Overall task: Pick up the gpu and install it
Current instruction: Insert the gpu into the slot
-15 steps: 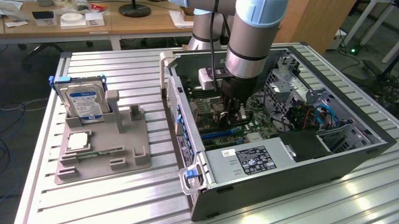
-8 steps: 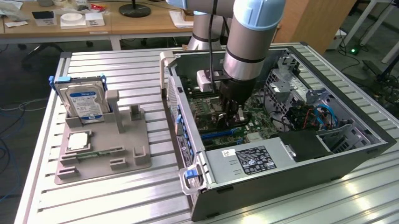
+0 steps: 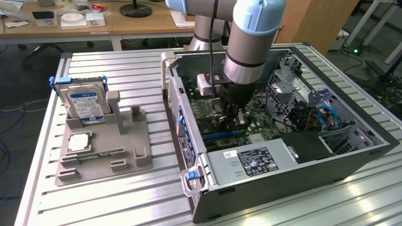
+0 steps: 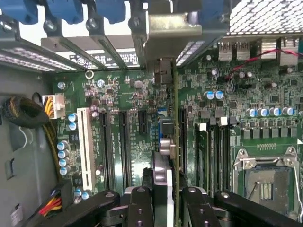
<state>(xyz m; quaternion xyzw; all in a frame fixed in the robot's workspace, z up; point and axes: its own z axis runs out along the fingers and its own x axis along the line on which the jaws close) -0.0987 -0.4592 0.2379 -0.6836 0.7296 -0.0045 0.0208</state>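
Over in the exterior view, the arm reaches down into the open computer case, which lies on its side on the slatted metal table. The gripper is down among the components, just above the green motherboard. From this angle it is hard to tell what sits between its fingers. On the exterior view's left, the grey fixture tray holds the blue-labelled hard drive standing upright in its slot, with the small square CPU chip lying flat just in front of it. At the near end of the case, the power supply shows its label.

Now the wrist view, looking straight down onto the motherboard. The two black fingers are pinching the gpu, one on each side of the thin card. The card is seen edge-on, standing upright against the board and running between the expansion slots and the memory slots. Its pale metal bracket sits at the far end, up against the case's rear slot openings, beside the blue retaining clips. The empty CPU socket lies off to one side, and a white PCI slot on the other.
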